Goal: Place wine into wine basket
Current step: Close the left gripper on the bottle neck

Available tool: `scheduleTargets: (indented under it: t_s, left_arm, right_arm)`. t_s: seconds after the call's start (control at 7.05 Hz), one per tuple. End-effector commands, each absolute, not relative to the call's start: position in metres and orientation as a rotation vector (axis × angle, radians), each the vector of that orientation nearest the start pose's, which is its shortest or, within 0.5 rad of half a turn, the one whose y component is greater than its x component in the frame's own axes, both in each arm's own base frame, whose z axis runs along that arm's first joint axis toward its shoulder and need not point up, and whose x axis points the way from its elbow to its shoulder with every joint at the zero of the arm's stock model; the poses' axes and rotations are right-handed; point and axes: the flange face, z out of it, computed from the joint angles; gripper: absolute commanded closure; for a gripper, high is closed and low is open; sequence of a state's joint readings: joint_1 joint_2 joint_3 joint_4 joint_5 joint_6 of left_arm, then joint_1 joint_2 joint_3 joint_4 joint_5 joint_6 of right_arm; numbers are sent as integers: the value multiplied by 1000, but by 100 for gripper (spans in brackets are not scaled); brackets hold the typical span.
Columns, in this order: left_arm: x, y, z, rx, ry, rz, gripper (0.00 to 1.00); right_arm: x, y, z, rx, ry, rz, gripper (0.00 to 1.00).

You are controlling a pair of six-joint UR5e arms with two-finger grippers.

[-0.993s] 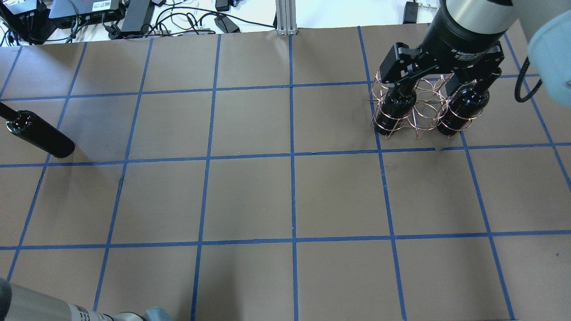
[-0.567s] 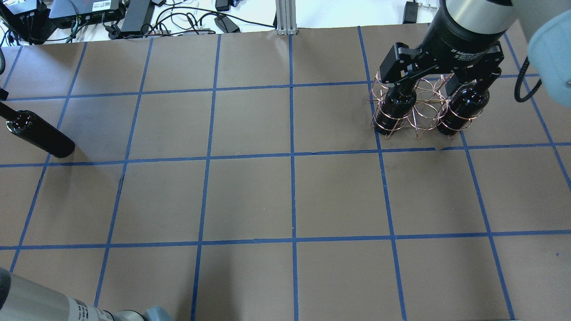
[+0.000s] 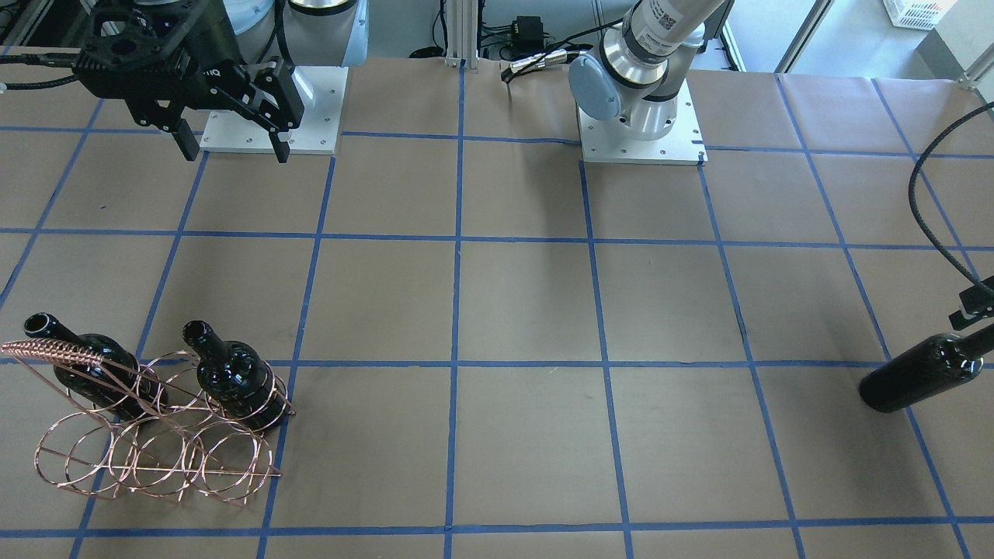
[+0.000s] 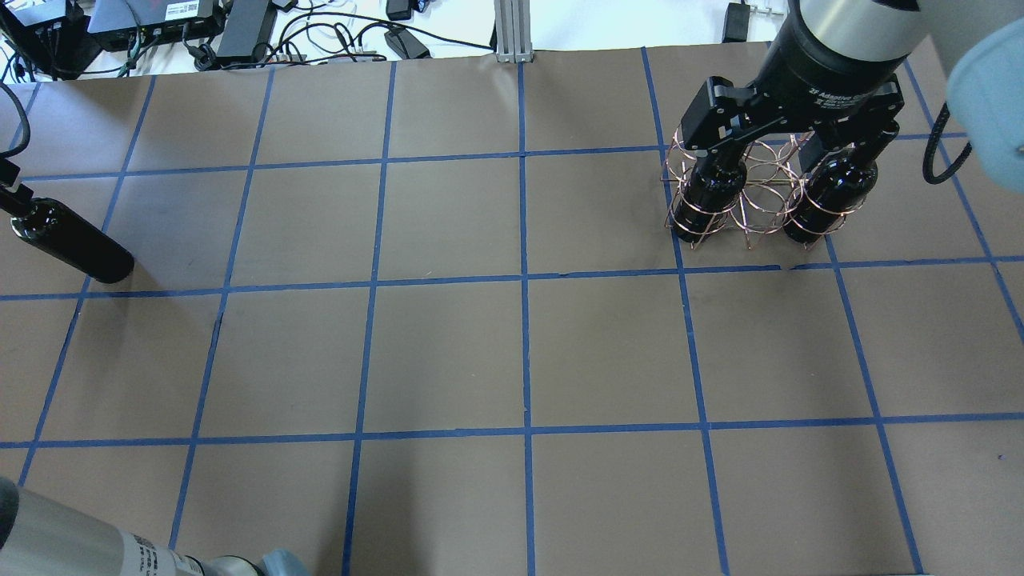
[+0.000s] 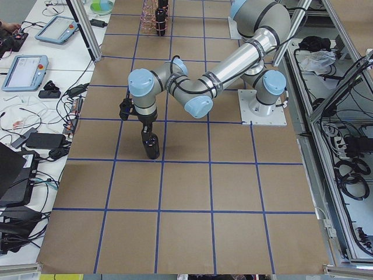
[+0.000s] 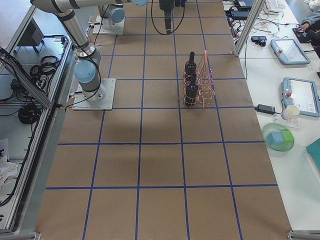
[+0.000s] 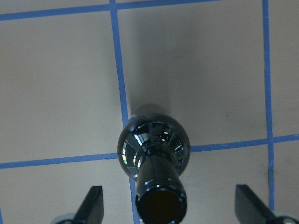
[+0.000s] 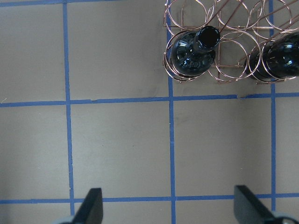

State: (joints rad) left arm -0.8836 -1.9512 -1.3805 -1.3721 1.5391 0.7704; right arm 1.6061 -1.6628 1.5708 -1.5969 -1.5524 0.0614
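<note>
One wine bottle point(image 4: 70, 242) stands upright at the table's far left, and it also shows in the front view point(image 3: 922, 378). My left gripper point(image 7: 170, 206) is open, its fingers point(image 7: 92, 205) on either side of the bottle's neck point(image 7: 160, 184) and apart from it. The copper wire wine basket point(image 4: 758, 210) stands at the far right with two more bottles point(image 3: 233, 378) point(image 3: 92, 373) upright in its end rings. The middle rings hold nothing. My right gripper point(image 3: 235, 151) is open and empty, high above the table by the basket.
Cables and electronics point(image 4: 240, 24) and an aluminium post point(image 4: 512, 32) line the far edge. The two arm bases point(image 3: 638, 128) point(image 3: 273, 116) stand on the robot's side. Tablets and a bowl point(image 6: 278, 137) lie on the side table.
In the overhead view the left gripper's cable and edge have come in at the left border by the bottle's neck. The bottle, the basket and the right gripper have not moved.
</note>
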Motion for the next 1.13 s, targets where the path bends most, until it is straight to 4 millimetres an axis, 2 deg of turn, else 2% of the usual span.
scheduleTargets:
  t_s: [0.0, 0.28, 0.71, 0.99]
  left_arm:
    - [303, -585, 382, 124, 3162, -43, 10]
    - [303, -585, 379, 124, 3164, -39, 16]
    - [305, -588, 376, 141, 3162, -60, 42]
    - [305, -589, 376, 141, 3158, -65, 44]
  right_arm:
    - [151, -457, 535, 39, 3112, -182, 0]
    - [151, -457, 535, 39, 3112, -182, 0]
    - [151, -458, 534, 39, 3112, -180, 0]
    - [151, -458, 534, 39, 3112, -180, 0]
